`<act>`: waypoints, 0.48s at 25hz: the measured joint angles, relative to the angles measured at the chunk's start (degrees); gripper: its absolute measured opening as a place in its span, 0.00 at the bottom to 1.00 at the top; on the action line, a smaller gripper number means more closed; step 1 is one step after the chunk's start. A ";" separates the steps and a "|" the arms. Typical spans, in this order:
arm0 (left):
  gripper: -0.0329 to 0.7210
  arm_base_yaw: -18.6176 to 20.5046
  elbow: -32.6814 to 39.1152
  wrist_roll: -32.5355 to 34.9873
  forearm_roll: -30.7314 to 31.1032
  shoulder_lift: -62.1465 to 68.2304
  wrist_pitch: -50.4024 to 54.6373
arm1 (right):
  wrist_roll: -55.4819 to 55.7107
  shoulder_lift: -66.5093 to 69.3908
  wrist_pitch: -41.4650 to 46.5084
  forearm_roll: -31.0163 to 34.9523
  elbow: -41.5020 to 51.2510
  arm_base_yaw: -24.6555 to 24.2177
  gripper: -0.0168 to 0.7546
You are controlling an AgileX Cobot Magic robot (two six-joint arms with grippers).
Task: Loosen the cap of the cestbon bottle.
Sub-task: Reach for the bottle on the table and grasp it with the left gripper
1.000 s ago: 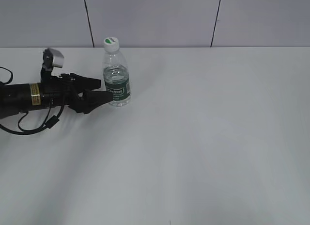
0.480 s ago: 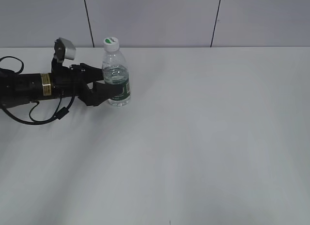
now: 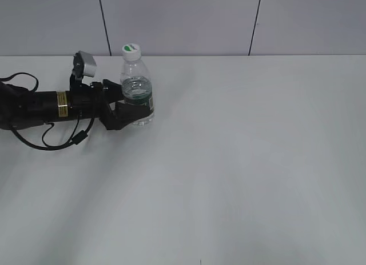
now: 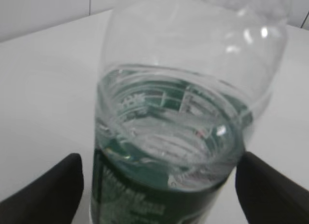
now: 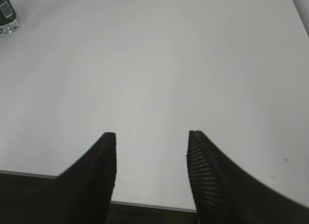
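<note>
While the cestbon bottle stands upright near the back left of the white bench, cap on top, the left gripper straddles its label band, jaws spread wide, seemingly not quite touching. The right gripper hangs half-spread over bare bench, holding nothing.

The cestbon bottle is showing clear, glossy plastic with ribbed moulding, and highlights are glinting off its shoulder. Its label band is presenting a smooth, dark green printed film. The cap is appearing as white, opaque plastic. The tabletop is reading as a smooth, matt white surface. The right claw is displaying matt black fingers with fine ridged inner faces. The left claw is likewise looking matt black.
</note>
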 joint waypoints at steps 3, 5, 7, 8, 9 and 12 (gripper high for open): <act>0.82 -0.04 -1.78 0.21 0.59 0.83 -1.32 | 0.84 0.00 0.00 0.00 0.00 0.00 0.50; 0.82 -0.11 -2.89 0.21 0.59 2.07 -2.74 | 1.06 0.00 0.05 -0.40 0.00 0.00 0.50; 0.82 -0.50 -3.96 0.21 0.53 3.23 -3.17 | 1.06 0.00 0.01 -0.44 0.00 0.00 0.50; 0.82 -0.69 -4.50 0.16 0.53 3.88 -3.48 | 1.10 0.00 0.01 -0.51 0.00 0.00 0.50; 0.82 -1.06 -5.15 0.16 0.65 4.48 -3.72 | 1.10 0.00 0.01 -0.51 0.00 0.00 0.50; 0.82 -1.89 -6.70 0.16 1.69 5.39 -3.81 | 1.10 0.00 0.01 -0.51 0.00 0.00 0.50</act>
